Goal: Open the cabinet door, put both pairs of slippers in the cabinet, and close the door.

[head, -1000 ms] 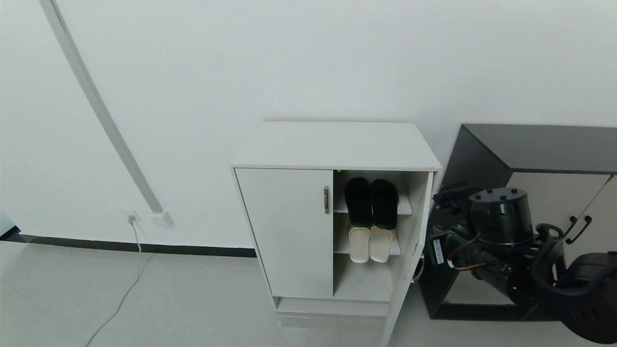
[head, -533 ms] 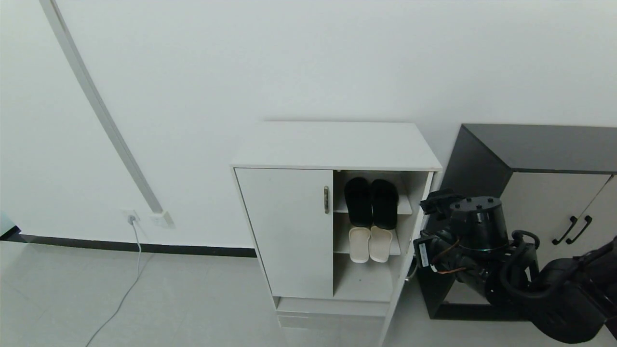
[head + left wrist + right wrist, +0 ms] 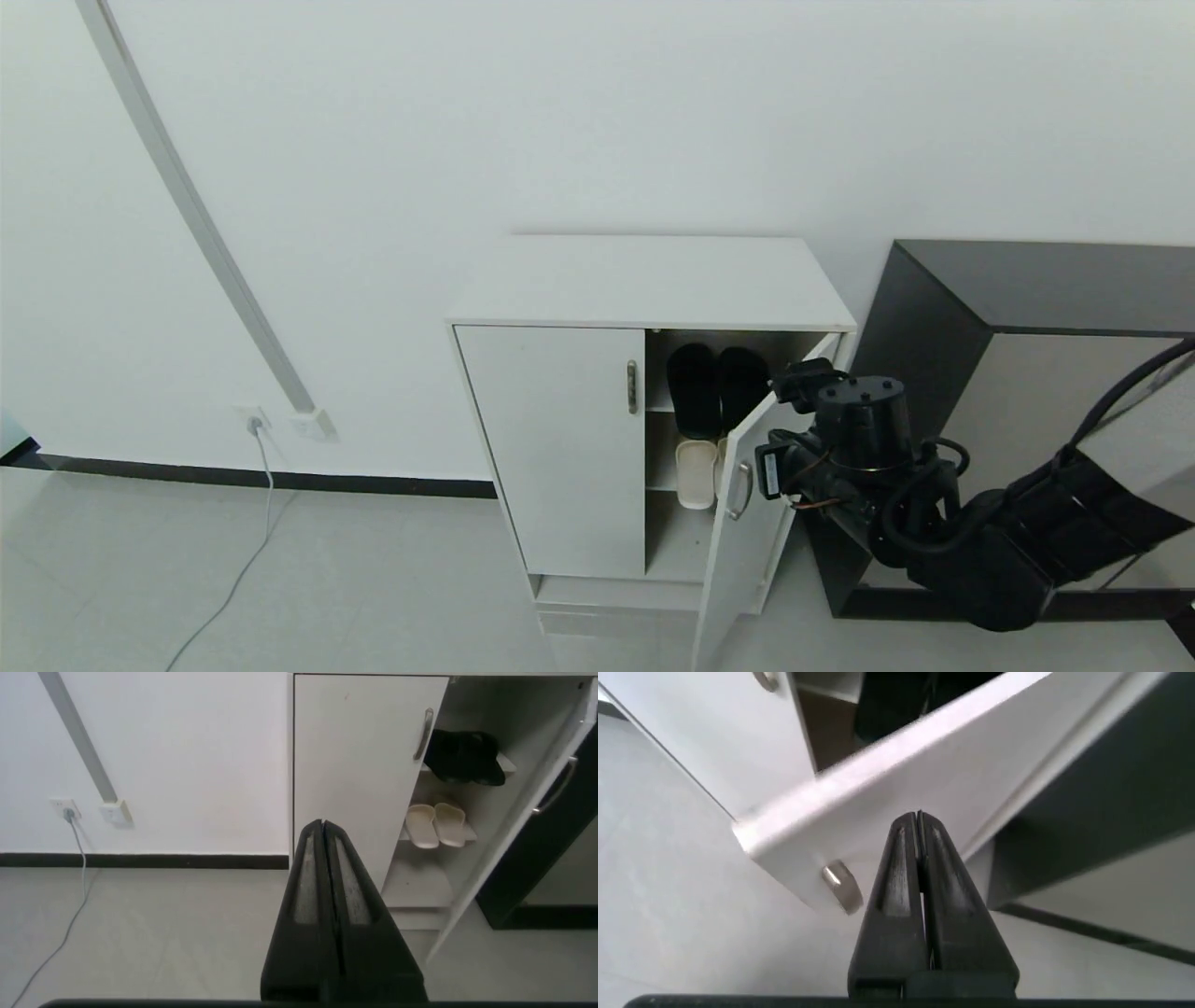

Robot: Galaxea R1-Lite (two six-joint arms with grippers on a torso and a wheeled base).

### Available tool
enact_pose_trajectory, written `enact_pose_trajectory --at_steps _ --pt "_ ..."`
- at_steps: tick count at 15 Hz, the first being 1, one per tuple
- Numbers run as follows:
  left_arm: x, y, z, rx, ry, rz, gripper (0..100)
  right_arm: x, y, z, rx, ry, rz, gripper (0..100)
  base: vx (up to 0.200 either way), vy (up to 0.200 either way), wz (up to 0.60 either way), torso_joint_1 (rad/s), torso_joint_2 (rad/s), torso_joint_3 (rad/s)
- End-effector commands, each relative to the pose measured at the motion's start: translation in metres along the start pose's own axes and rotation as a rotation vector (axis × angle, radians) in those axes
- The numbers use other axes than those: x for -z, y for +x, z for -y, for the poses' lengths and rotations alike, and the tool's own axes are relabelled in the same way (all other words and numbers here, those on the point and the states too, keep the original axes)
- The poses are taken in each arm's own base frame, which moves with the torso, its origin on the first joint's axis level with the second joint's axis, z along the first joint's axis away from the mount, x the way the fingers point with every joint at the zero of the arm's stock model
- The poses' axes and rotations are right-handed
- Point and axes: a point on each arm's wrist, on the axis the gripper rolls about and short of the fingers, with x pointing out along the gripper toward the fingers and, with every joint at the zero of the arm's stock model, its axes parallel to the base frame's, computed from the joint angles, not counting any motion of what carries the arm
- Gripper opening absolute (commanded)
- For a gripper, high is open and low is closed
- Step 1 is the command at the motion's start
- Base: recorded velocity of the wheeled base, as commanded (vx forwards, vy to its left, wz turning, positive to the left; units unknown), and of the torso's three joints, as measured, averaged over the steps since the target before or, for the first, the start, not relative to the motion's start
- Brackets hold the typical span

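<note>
Two pairs of slippers lie inside the white cabinet (image 3: pixel 653 280); the black slippers (image 3: pixel 714 385) rest on the upper shelf, the white slippers (image 3: pixel 695 462) on the shelf directly below, partly hidden by the door edge. Both pairs sit beyond the right door (image 3: pixel 742 551) as seen from the right pincer (image 3: pixel 920 818); that door stands partway open, the left door (image 3: pixel 560 448) is closed. Right pincer: fingers pressed together, holding nothing, tip at the outer face of the right door near its upper part; contact cannot be confirmed. The door handle (image 3: pixel 738 491) lies below this pincer, toward the door's free edge. Left pincer (image 3: pixel 322 823): fingers pressed together, holding nothing, above the floor (image 3: pixel 149 924); the cabinet and both pairs are ahead of it, well apart. A black cabinet (image 3: pixel 1027 280) stands just beside the white one, behind the right pincer's arm.
</note>
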Motion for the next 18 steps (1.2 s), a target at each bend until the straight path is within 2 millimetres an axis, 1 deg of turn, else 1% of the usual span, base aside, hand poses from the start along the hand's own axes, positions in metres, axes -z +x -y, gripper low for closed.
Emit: enact_pose_trajectory --at_steps 1,4,12,14,15,16,18 --pt "0.000 0.000 0.000 0.000 0.000 -0.002 0 0.003 0.018 -0.008 -0.020 0.000 0.000 0 0.000 0.000 0.00 0.000 0.00 0.000" --pt "0.000 0.000 0.000 0.000 0.000 -0.002 0 -0.001 0.038 -0.014 -0.021 0.013 0.024 0 0.000 0.000 0.00 0.000 0.00 0.000" --pt "0.000 0.000 0.000 0.000 0.000 -0.002 0 -0.011 0.077 -0.017 -0.014 0.048 0.088 0 0.000 0.000 0.00 0.000 0.00 0.000" --pt "0.000 0.000 0.000 0.000 0.000 0.000 0 -0.012 0.087 -0.018 -0.008 0.055 0.102 0 0.000 0.000 0.00 0.000 0.00 0.000" --pt "0.000 0.000 0.000 0.000 0.000 -0.002 0 -0.011 0.088 -0.018 -0.008 0.055 0.101 0 0.000 0.000 0.00 0.000 0.00 0.000" --pt "0.000 0.000 0.000 0.000 0.000 -0.002 0 -0.010 0.097 -0.018 -0.002 0.057 0.106 0 0.000 0.000 0.00 0.000 0.00 0.000" --pt "0.000 0.000 0.000 0.000 0.000 -0.002 0 -0.009 0.104 -0.017 0.004 0.058 0.107 0 0.000 0.000 0.00 0.000 0.00 0.000"
